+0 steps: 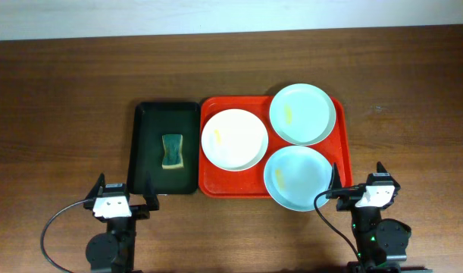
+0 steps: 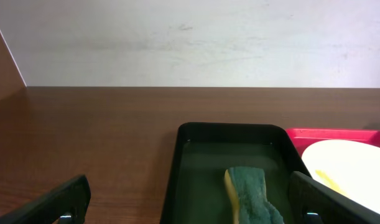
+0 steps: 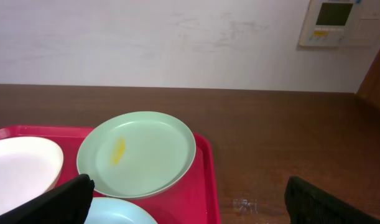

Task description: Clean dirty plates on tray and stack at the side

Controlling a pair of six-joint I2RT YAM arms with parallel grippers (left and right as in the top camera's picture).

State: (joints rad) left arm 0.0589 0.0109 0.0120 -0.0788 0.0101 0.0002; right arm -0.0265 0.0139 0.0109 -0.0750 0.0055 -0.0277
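Observation:
The red tray [image 1: 213,182] holds three dirty plates, each with a small yellowish smear. The white plate [image 1: 234,139] lies at its left, one pale blue-green plate [image 1: 302,114] at the back right, another [image 1: 297,178] at the front right over the tray's front rim. My left gripper [image 1: 125,199] is open and empty near the table's front, just short of the green tray. My right gripper [image 1: 361,186] is open and empty, beside the front blue-green plate. The right wrist view shows the back plate [image 3: 137,154] and the tray rim [image 3: 209,180].
A dark green tray [image 1: 145,148] lies left of the red tray and holds a green and yellow sponge [image 1: 171,151]. The left wrist view shows this sponge [image 2: 252,196] between my fingers' line of sight. Bare wooden table [image 1: 57,114] lies on both sides.

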